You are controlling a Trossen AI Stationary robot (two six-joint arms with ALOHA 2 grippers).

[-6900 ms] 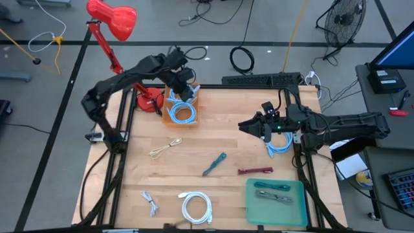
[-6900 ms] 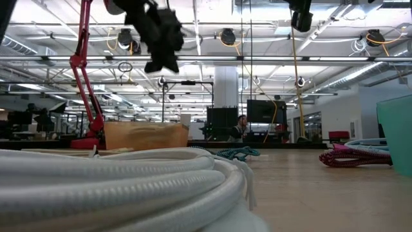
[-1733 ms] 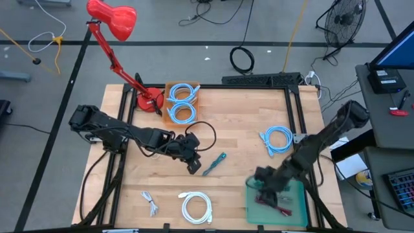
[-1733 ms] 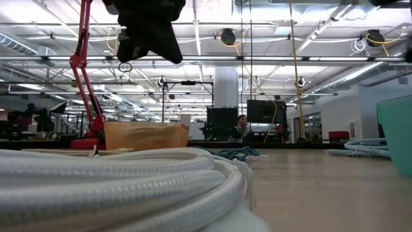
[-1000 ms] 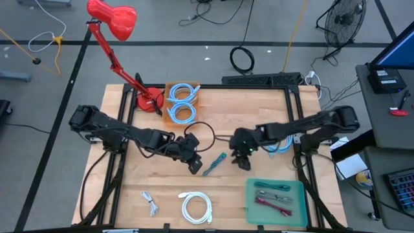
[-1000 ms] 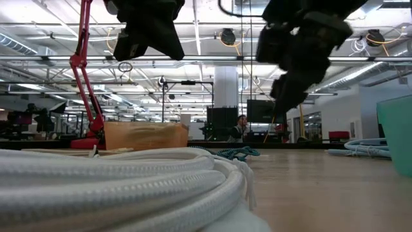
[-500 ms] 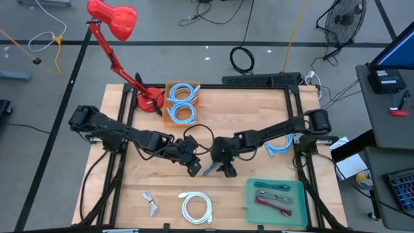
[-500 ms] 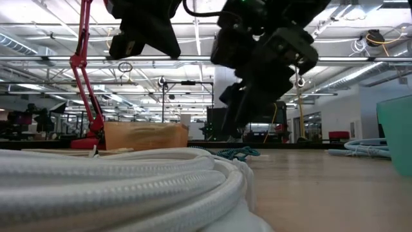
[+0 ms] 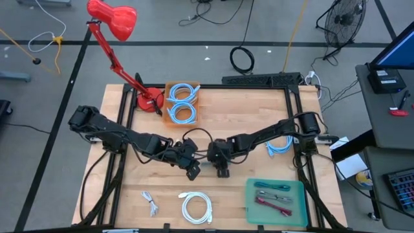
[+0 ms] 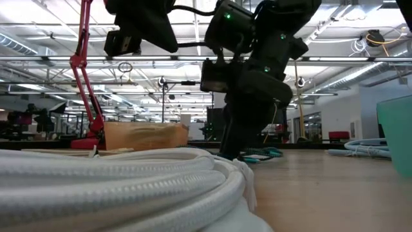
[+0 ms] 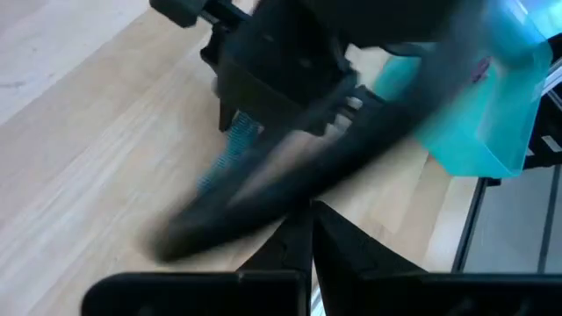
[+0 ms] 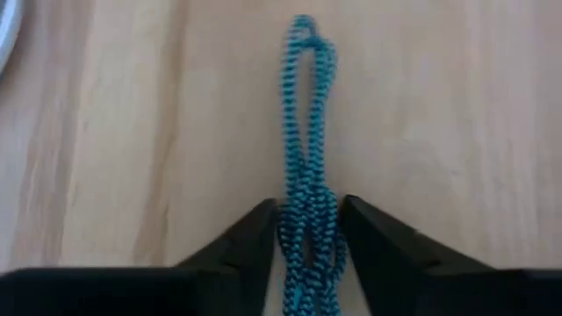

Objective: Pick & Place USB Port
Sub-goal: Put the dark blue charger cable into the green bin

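No writing or labels can be read anywhere. Big wood table (image 9: pixel 259 116) w/ both arms at the middle. Green tray (image 9: pixel 297 208) sits well off to the side of the right gripper (image 12: pixel 307 230). That gripper's jaws are apart, one on each side of the teal cable (image 12: pixel 307 175), right up against it. The cable lies flat on the wood. Left gripper (image 11: pixel 311 230) is just beside, jaws together, holding nothing.

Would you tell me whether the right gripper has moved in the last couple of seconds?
Yes. The right gripper has left the green tray for mid-table, now straddling the teal cable.
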